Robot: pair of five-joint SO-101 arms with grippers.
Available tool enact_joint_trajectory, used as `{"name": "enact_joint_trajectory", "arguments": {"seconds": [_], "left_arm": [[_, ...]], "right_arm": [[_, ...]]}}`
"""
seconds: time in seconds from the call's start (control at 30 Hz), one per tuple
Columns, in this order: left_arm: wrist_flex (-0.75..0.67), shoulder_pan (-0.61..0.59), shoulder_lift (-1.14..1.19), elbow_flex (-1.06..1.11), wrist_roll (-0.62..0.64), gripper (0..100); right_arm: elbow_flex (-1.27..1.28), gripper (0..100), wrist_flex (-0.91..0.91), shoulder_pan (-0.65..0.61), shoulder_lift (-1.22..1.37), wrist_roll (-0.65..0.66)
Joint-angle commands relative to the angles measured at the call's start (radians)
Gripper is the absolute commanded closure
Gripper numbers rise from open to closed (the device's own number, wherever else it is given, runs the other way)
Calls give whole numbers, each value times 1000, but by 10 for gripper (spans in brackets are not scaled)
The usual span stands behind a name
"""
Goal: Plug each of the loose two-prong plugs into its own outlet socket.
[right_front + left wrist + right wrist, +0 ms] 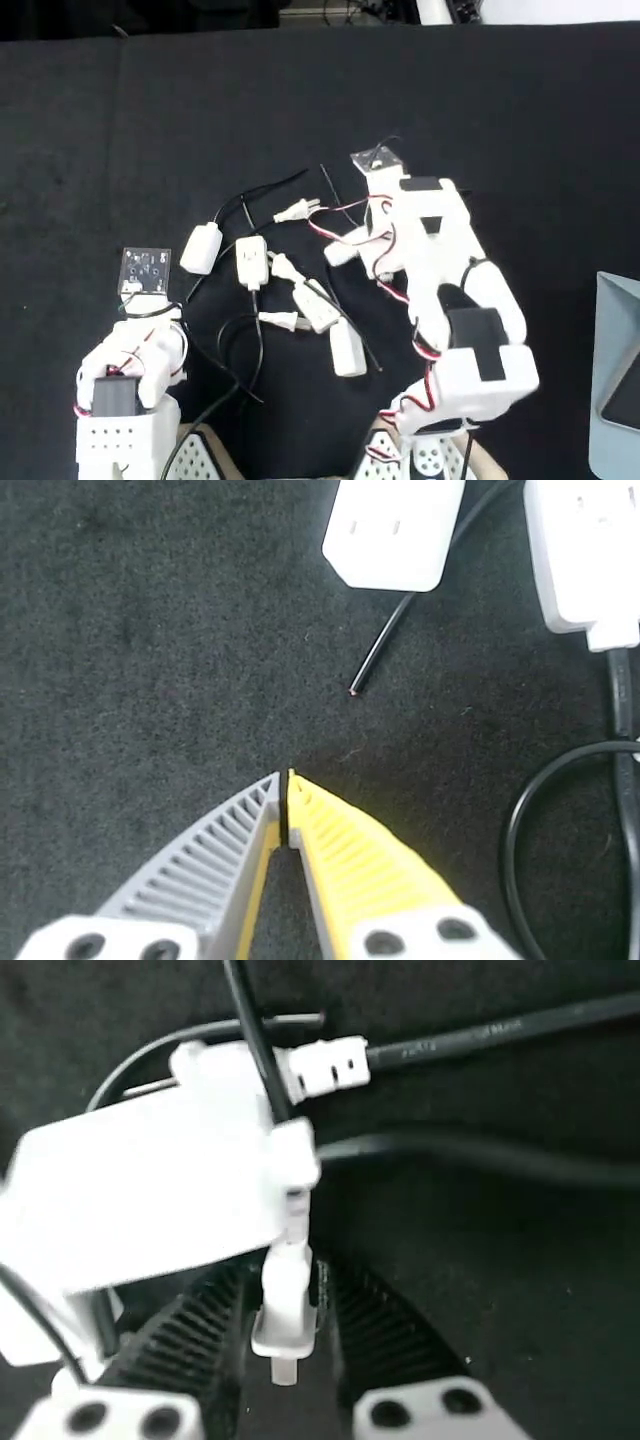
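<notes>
The black surface (520, 120) carries a tangle of white sockets, plugs and black cords (240, 350) near its middle. The right arm (450, 300) stretches over that tangle so it can work from above. The right end effector (285, 1272) is closed down to a narrow gap, with a plug (285, 1310) in view between its fingers. A socket block (150, 1200) sits right against that plug's cord end. This does not look like the insertion step yet, as a prong shows at the plug's free end.

The left arm (130, 370) sits folded at the near corner, apparently out of the way. The left end effector (283, 780) is fully closed and empty above bare cloth. A slotted socket (395, 530) lies near it, unfilled. A loose plug (297, 210) and a second loose plug (280, 320) lie unplugged among the cords.
</notes>
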Motion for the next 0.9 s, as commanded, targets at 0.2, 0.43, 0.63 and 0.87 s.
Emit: {"name": "enact_joint_trajectory", "arguments": {"seconds": [0.2,0.43,0.63,0.87], "left_arm": [[6,2,-2,18,8,970],[6,2,-2,18,8,970],[6,2,-2,18,8,970],[6,2,-2,18,8,970]], "right_arm": [[5,888,98,2,-79,44],[35,907,78,3,-79,61],[39,910,77,3,-79,61],[35,910,81,2,-56,61]]}}
